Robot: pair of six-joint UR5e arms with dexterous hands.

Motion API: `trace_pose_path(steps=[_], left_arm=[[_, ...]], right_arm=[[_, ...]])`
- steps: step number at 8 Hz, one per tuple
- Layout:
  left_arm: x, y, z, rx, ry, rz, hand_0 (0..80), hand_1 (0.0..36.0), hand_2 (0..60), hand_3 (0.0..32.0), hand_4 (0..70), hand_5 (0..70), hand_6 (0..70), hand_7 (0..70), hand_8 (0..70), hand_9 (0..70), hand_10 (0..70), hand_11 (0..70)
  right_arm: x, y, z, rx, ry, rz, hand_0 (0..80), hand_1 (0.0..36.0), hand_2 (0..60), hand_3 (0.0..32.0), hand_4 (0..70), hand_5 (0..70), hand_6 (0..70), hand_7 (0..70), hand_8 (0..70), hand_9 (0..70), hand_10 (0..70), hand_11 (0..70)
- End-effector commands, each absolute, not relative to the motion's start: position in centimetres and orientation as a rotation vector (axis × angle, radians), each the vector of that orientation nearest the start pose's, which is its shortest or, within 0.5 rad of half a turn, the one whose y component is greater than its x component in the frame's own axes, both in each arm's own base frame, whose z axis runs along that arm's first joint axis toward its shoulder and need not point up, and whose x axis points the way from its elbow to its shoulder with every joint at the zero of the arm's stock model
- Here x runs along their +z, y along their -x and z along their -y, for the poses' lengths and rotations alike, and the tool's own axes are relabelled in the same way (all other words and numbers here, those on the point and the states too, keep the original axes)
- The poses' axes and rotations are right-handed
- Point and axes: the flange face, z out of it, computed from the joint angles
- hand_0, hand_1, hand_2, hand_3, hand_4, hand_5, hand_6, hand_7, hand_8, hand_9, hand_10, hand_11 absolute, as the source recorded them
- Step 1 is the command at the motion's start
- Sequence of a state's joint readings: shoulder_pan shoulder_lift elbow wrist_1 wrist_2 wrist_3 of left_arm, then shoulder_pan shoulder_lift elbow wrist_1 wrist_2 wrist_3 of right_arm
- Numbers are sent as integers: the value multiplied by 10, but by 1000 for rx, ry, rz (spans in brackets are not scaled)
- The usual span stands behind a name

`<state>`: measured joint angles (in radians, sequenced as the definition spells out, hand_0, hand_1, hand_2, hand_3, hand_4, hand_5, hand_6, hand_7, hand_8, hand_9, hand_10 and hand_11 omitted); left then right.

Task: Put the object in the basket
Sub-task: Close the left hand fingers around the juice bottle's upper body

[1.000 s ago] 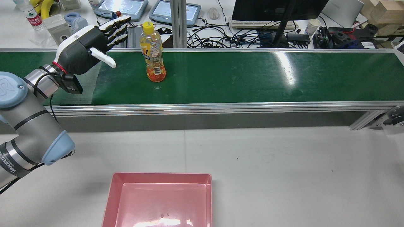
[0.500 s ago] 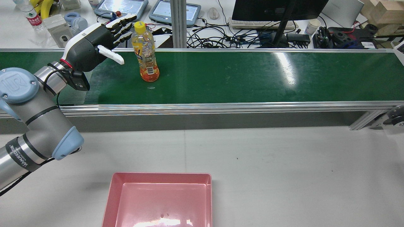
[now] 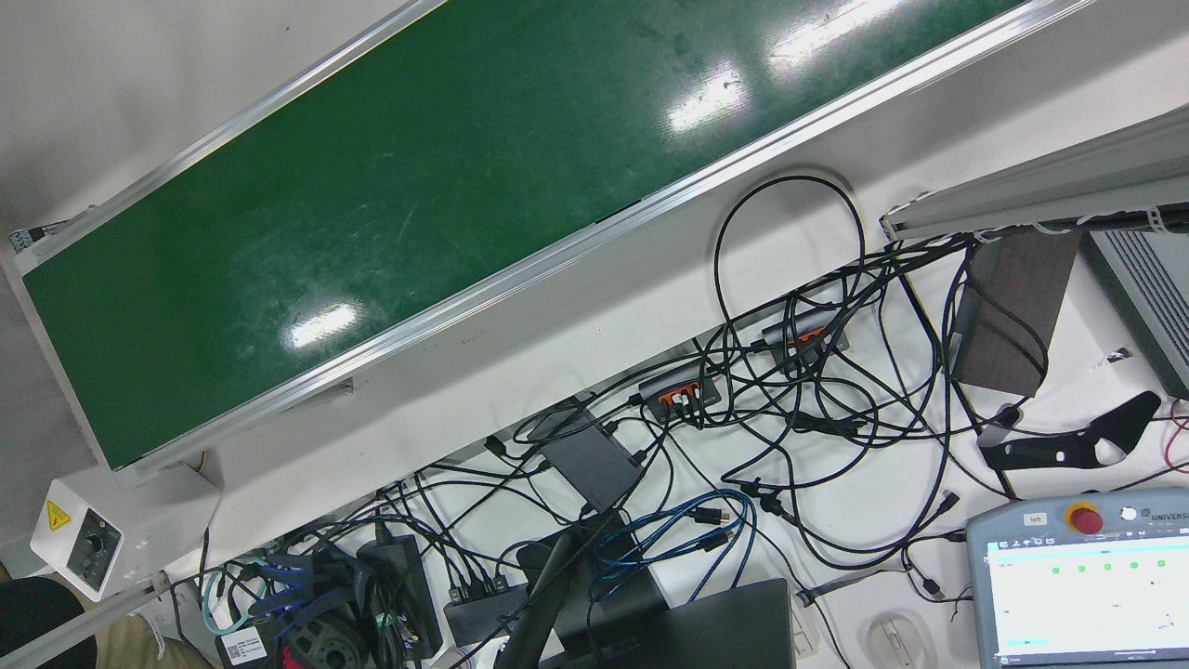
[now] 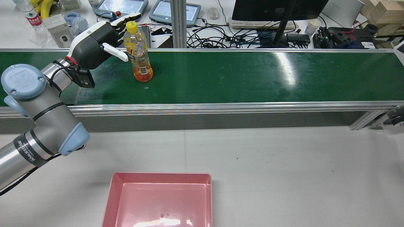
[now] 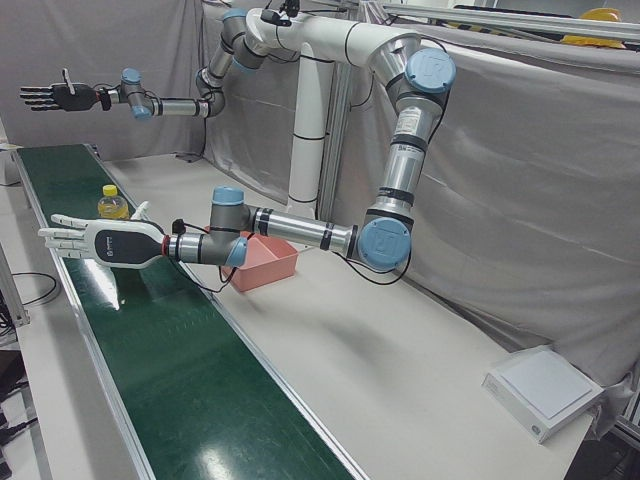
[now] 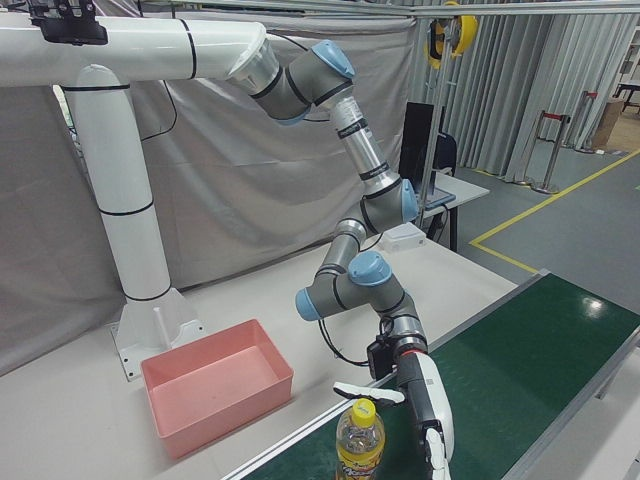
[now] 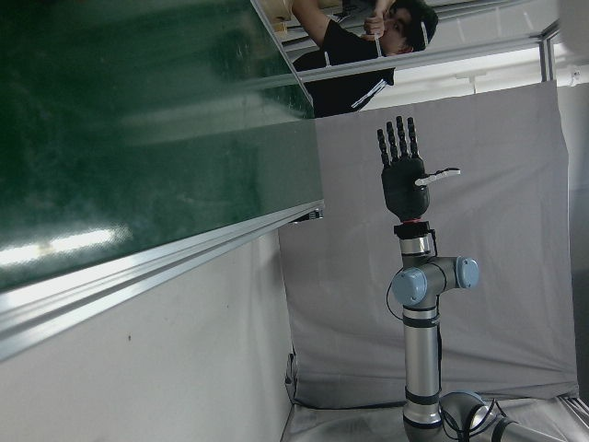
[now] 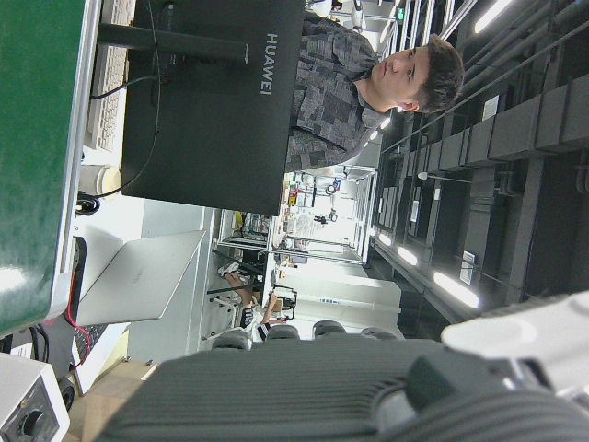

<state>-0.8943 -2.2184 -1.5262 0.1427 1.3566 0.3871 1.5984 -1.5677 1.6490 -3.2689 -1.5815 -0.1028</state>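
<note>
Bottle (image 4: 137,53) has ridden the belt (image 4: 252,77) leftward to your left hand (image 4: 94,47). Fingers spread, nothing held; close now. Right hand (image 5: 50,96) idle, open.

Behind the green conveyor belt (image 4: 240,75) you are looking at a cluttered counter (image 4: 47,37): a black monitor (image 4: 277,9) is standing over tangled cables (image 4: 221,37), two tablets (image 4: 121,8) are lying flat, and a paper cup (image 4: 311,26) is sitting nearby.

The left hand (image 6: 425,410), fingers spread, flanks the upright bottle (image 6: 360,440).
</note>
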Motion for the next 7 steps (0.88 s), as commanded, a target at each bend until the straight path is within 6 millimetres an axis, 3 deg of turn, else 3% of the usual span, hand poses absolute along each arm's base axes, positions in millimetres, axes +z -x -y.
trace_pose_path(steps=[1,4,5,6,7], left_arm=[[322,-326,649,-1395,192,-2379,563,37,0,18,103,123,0,0,35,37,50,87],[321,-336,646,-1389,208,-2373,565,40,0,4,115,147,5,0,42,46,60,101],[316,-336,646,-1381,211,-2382,572,58,0,0,124,190,13,10,63,77,82,134],[308,-335,646,-1383,215,-2383,601,105,0,0,183,464,64,101,159,223,242,364],[292,-336,648,-1402,202,-2361,797,145,0,0,482,700,248,376,434,601,667,700]], right_arm=[[660,-146,483,-2316,132,-2210,0,0,0,0,0,0,0,0,0,0,0,0],[660,-146,483,-2316,132,-2210,0,0,0,0,0,0,0,0,0,0,0,0],[660,-146,483,-2316,132,-2210,0,0,0,0,0,0,0,0,0,0,0,0],[660,-146,483,-2316,132,-2210,0,0,0,0,0,0,0,0,0,0,0,0],[660,-146,483,-2316,132,-2210,0,0,0,0,0,0,0,0,0,0,0,0]])
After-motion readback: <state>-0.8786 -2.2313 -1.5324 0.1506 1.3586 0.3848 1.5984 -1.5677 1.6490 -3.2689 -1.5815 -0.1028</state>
